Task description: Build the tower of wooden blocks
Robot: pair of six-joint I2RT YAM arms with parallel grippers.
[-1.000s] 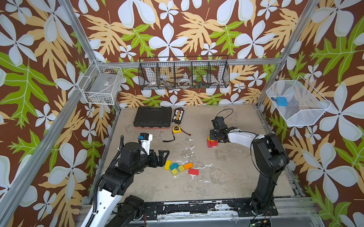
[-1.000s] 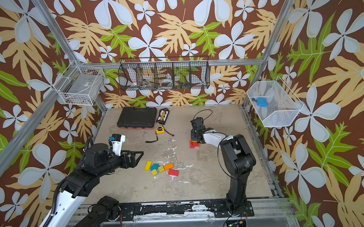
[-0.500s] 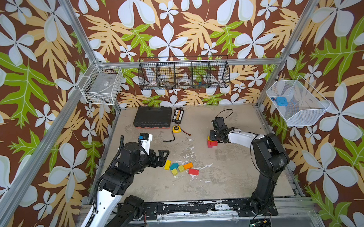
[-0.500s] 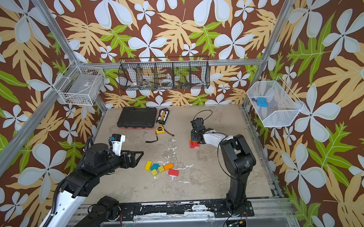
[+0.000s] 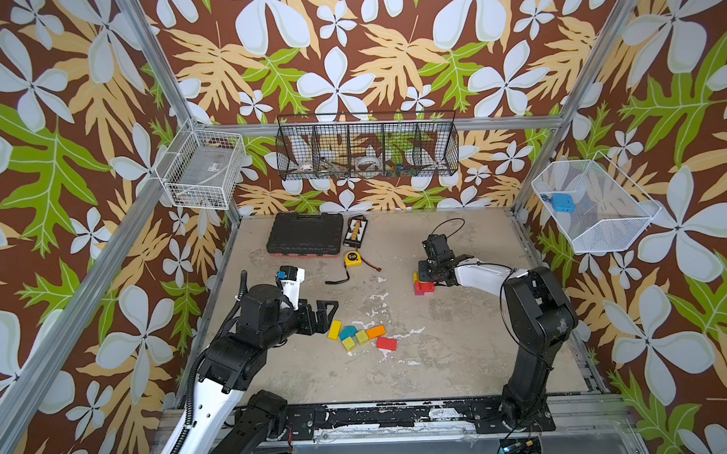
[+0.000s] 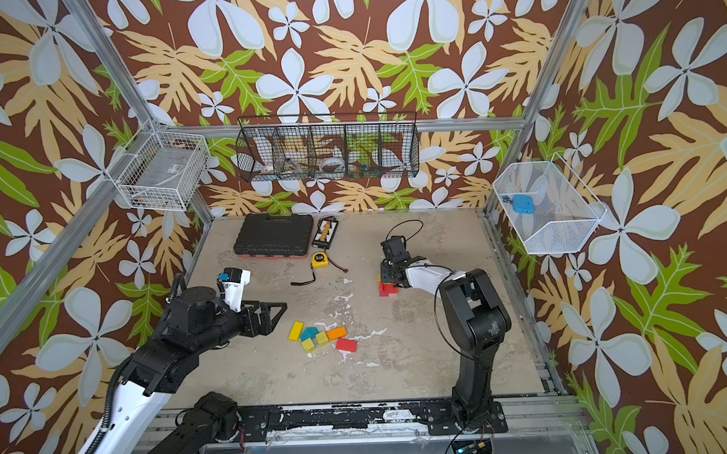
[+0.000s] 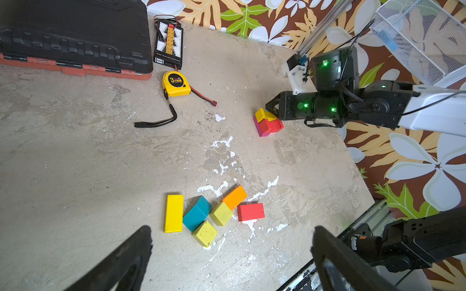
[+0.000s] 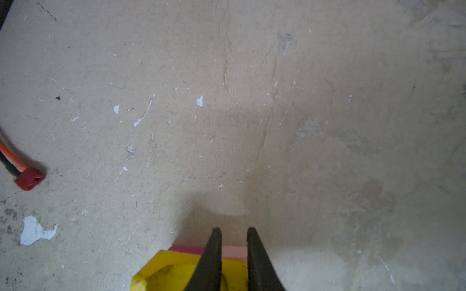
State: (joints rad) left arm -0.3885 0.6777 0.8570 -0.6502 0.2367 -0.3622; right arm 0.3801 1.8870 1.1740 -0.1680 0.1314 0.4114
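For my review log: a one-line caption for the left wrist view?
Six loose blocks before the open left claw; right claw at the small stack.

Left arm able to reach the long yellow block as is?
Probably yes. The left gripper is open, its fingers still well above the table and the long yellow block. The teal block crowds one long side, so finger room there looks tight.

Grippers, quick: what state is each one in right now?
Left gripper: open, empty, high above the table by the loose blocks.
Right gripper: nearly shut, nothing visible between its tips, over the yellow block on the tower.
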